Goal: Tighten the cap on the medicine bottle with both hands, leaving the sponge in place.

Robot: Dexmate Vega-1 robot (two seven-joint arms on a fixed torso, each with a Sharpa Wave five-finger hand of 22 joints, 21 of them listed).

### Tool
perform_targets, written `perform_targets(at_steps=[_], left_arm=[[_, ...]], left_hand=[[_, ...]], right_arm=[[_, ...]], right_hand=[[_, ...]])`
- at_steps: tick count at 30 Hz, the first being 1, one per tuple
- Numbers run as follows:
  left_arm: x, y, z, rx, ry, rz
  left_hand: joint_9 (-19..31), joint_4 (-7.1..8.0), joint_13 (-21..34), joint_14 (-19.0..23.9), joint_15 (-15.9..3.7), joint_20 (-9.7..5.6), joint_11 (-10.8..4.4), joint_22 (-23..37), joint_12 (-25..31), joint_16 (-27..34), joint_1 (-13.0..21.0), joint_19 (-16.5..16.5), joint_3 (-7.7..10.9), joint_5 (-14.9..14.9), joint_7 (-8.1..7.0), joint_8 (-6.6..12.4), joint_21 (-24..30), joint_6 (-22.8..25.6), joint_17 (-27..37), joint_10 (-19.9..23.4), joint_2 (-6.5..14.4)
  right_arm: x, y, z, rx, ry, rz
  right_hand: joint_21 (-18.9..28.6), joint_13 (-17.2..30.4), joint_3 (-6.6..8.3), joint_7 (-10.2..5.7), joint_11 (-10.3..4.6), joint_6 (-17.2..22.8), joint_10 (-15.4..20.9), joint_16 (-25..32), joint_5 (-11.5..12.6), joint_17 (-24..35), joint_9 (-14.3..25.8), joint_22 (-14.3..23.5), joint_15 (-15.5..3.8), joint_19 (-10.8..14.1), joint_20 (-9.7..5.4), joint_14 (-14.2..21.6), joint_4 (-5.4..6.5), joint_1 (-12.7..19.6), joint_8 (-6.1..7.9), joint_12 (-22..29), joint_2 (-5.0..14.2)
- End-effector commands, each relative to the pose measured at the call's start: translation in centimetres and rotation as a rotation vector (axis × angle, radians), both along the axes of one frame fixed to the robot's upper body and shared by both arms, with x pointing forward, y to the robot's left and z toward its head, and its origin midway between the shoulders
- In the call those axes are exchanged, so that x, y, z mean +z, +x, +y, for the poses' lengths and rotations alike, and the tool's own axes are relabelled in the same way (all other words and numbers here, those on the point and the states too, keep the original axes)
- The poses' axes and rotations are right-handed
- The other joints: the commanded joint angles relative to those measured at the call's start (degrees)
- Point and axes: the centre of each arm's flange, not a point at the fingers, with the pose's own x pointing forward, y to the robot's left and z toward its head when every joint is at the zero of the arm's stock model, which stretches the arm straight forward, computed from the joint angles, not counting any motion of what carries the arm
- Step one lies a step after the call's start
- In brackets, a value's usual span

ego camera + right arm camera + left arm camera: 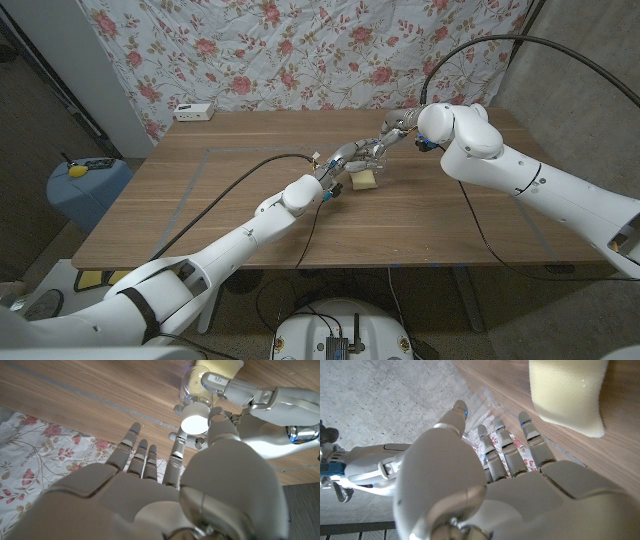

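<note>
A clear medicine bottle (192, 387) with a white cap (195, 421) is held up over the wooden table (240, 215) near its middle. My left hand (345, 160) grips the bottle's body from its side; its fingers (235, 391) wrap around the clear wall. My right hand (398, 124) reaches in from the far right, and its thumb and a finger are still open around the cap. In the head view the bottle is mostly hidden between the two hands. A pale yellow sponge (365, 179) lies on the table just under and in front of the hands, also close in the left wrist view (567, 392).
A small white box (194, 112) sits at the table's back left edge. A floral cloth (300, 50) hangs behind the table. A blue bin (85, 185) stands on the floor to the left. A thin taped rectangle (205, 155) marks the tabletop.
</note>
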Motion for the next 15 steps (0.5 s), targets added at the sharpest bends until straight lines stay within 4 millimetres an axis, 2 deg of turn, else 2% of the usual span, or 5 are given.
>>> perform_targets(at_steps=[1, 15], left_arm=[[0.13, 0.15, -0.09, -0.004, 0.003, 0.000], [-0.05, 0.20, -0.10, -0.003, -0.003, 0.004]], left_hand=[[0.16, -0.08, 0.25, 0.27, -1.81, -0.30, -0.14, 0.27, 0.50, 0.18, -0.01, 0.12, 0.45, 0.48, -0.35, -0.06, -0.14, 0.40, 0.15, 0.72, 0.28], [0.16, -0.08, 0.25, 0.34, -1.88, -0.37, -0.14, 0.27, 0.45, 0.20, -0.04, 0.08, 0.50, 0.47, -0.53, -0.02, -0.14, 0.53, 0.16, 0.61, 0.29]], right_arm=[[-0.23, 0.19, -0.12, -0.005, 0.014, -0.020], [-0.85, 0.63, -0.19, -0.035, 0.012, -0.043]], right_hand=[[0.30, 0.18, 0.59, 0.05, -0.06, 1.18, 0.86, 0.46, -0.07, 0.13, 0.13, 0.01, -0.26, 0.91, -0.07, 0.88, 0.02, 0.39, 0.61, 0.41, 0.27], [0.68, 0.10, 0.52, 0.23, -0.61, 3.30, 2.82, 1.07, -0.38, 0.17, -0.13, 0.05, -1.61, 2.36, -0.74, 2.56, 0.44, 0.07, 1.15, 0.85, 0.52]])
